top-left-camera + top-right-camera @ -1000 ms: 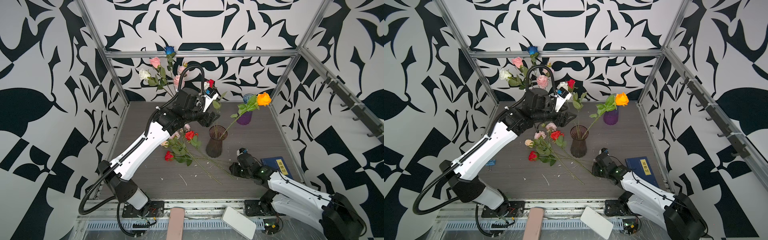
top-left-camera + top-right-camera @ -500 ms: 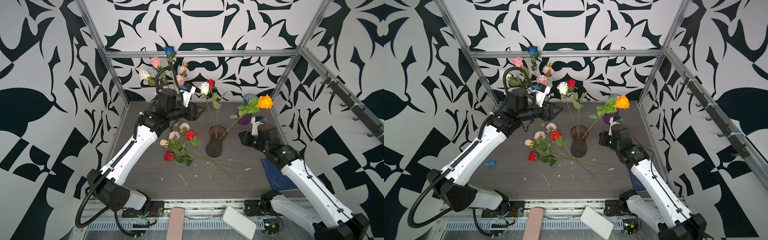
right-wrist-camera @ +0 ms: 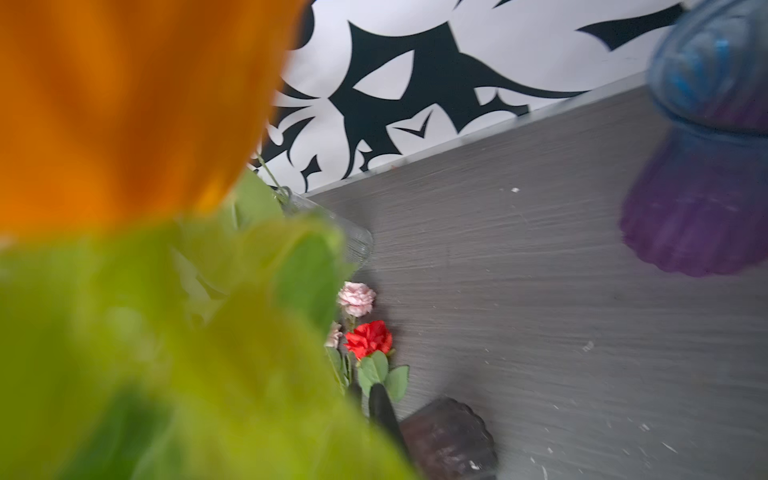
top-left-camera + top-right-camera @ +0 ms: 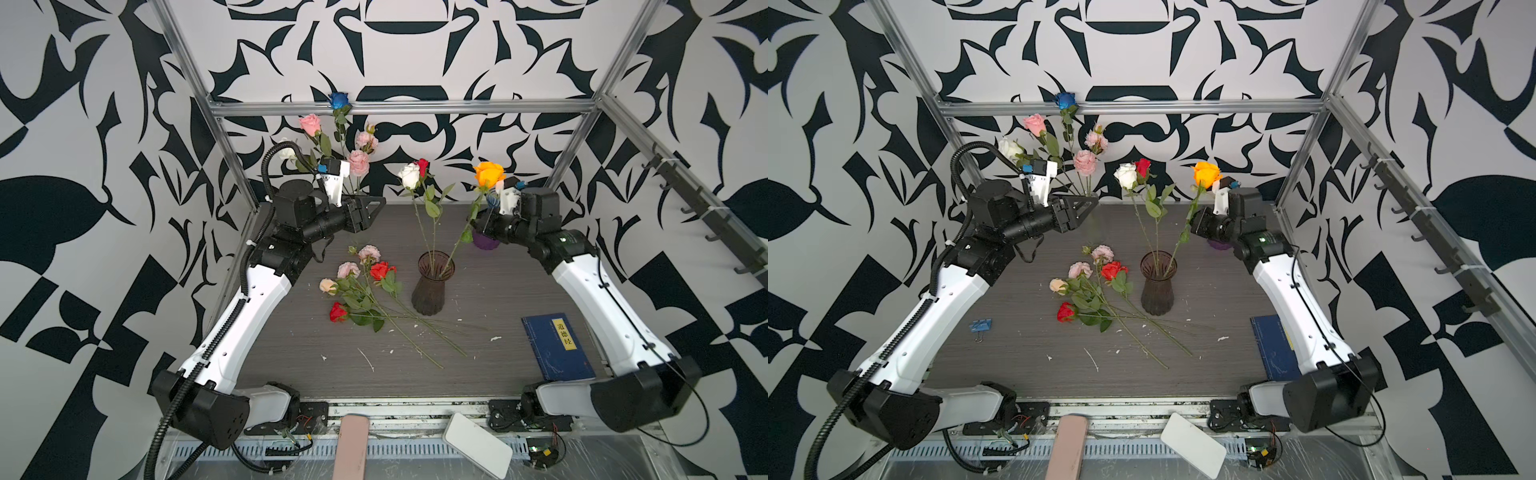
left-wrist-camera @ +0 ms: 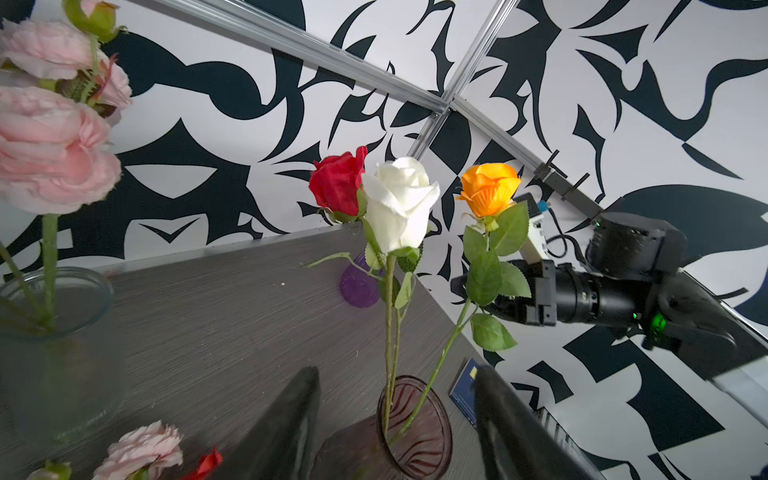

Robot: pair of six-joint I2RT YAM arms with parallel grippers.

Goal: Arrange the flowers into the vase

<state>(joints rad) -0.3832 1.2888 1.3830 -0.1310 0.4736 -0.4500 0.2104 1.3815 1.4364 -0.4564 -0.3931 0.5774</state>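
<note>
1. The right hand is pinching the stem of the orange rose, its jaws closed narrow on it.
2. That rose is leaning in the dark vase at mid worktop.
3. A white rose and a red rose are standing in the same vase.
4. The left hand is hovering wide and empty, beyond the loose flowers that are lying just left of the vase.
</note>
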